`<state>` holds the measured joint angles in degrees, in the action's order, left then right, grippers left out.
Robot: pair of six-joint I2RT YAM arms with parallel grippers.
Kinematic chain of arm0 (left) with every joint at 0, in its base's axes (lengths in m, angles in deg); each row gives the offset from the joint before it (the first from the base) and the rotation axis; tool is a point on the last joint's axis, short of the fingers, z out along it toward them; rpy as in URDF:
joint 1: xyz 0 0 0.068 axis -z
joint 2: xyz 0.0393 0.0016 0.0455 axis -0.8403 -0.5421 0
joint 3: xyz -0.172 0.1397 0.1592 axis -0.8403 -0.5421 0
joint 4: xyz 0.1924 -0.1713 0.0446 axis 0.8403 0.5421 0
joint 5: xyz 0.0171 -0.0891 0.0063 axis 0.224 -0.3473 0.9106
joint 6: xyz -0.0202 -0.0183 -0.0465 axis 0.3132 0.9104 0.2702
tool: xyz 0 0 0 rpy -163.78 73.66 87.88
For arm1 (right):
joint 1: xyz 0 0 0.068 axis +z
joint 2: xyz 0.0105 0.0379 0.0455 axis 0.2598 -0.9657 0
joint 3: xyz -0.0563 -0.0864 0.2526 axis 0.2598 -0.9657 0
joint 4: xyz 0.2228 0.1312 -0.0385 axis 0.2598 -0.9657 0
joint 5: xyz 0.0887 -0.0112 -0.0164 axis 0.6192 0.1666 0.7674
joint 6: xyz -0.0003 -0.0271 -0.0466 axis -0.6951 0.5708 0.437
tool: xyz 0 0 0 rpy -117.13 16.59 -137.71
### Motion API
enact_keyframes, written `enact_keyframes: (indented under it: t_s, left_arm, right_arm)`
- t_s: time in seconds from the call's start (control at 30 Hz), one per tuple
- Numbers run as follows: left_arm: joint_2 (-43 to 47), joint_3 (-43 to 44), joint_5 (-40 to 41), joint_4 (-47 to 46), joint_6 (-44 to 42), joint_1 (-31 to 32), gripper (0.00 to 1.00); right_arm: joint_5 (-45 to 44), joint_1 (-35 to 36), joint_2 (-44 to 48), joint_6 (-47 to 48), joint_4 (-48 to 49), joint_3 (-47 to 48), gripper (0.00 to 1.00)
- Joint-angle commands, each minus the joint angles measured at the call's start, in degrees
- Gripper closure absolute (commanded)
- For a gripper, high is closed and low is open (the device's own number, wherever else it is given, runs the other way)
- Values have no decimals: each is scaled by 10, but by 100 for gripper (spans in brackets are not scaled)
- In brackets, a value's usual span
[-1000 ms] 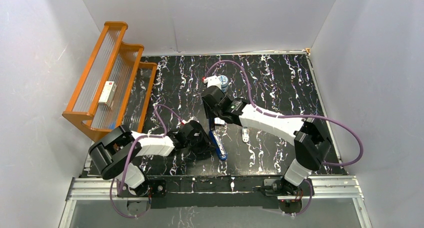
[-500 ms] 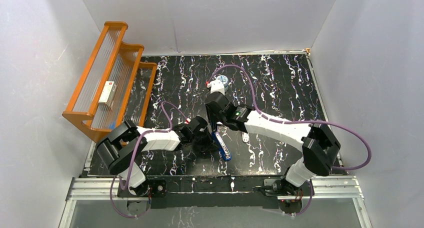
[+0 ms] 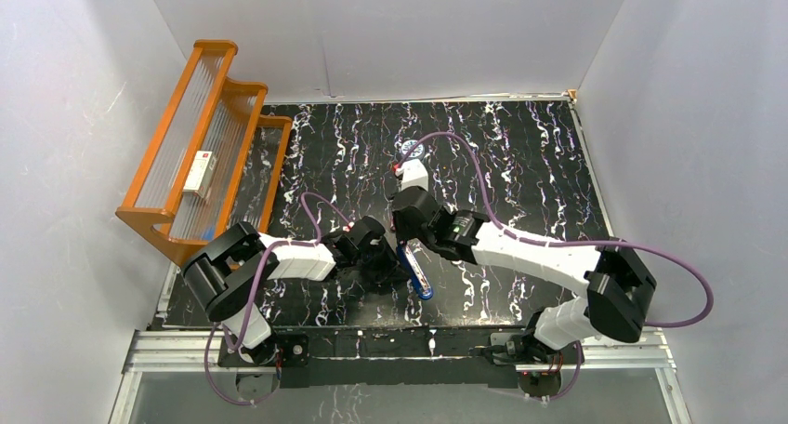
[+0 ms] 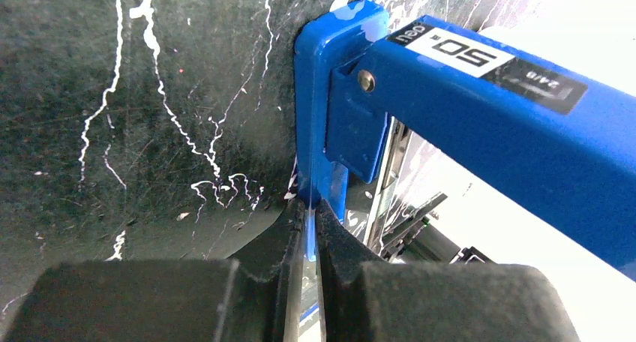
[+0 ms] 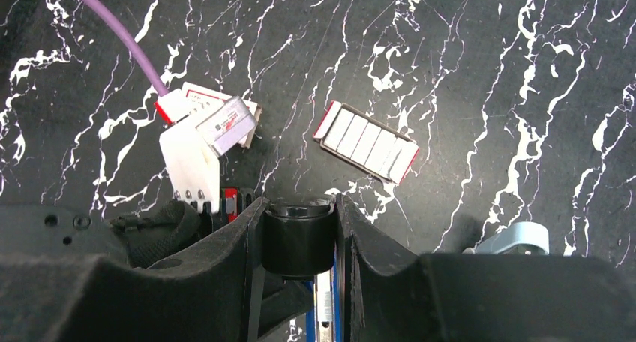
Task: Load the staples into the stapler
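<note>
- One orange rack [image 3: 216, 48] stands at the left edge of the surface [image 3: 520, 154] and holds a single white box [image 3: 199, 174] with a red mark.
- One blue stapler [image 3: 416, 273] lies on the surface near the front middle, between the two arms.
- The right fingers [image 5: 251, 267] pinch its black top end. The left fingers [image 4: 281, 241] are pressed together on a thin blue edge of its base.
- One open tray of the staples [image 5: 366, 142] lies flat just beyond the right fingers, with about six silvery strips side by side in it.
- One light-blue tool [image 5: 517, 241] lies well to the right of the tray.
</note>
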<state>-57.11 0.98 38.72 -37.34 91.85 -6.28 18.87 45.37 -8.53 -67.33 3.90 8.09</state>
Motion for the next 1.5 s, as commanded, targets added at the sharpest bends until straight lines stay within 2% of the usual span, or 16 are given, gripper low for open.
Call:
enact_keyframes:
  t_s: [0.0,0.27,0.53,0.83,1.47]
  left_arm:
    - [-78,-46,91,148,-20,5,97]
    - [-89,-43,86,143,-15,-2,96]
    - [-97,-45,81,133,-13,-9,96]
    - [-114,-37,91,135,-12,-9,95]
    - [-109,-27,97,141,-24,-11,95]
  right_arm:
    - [70,35,22,-76,-25,-44,77]
    - [38,57,55,-66,18,-110,77]
    - [17,81,74,-92,21,-146,78]
    - [-85,146,76,-115,27,-169,78]
    - [-91,165,70,-151,24,-208,78]
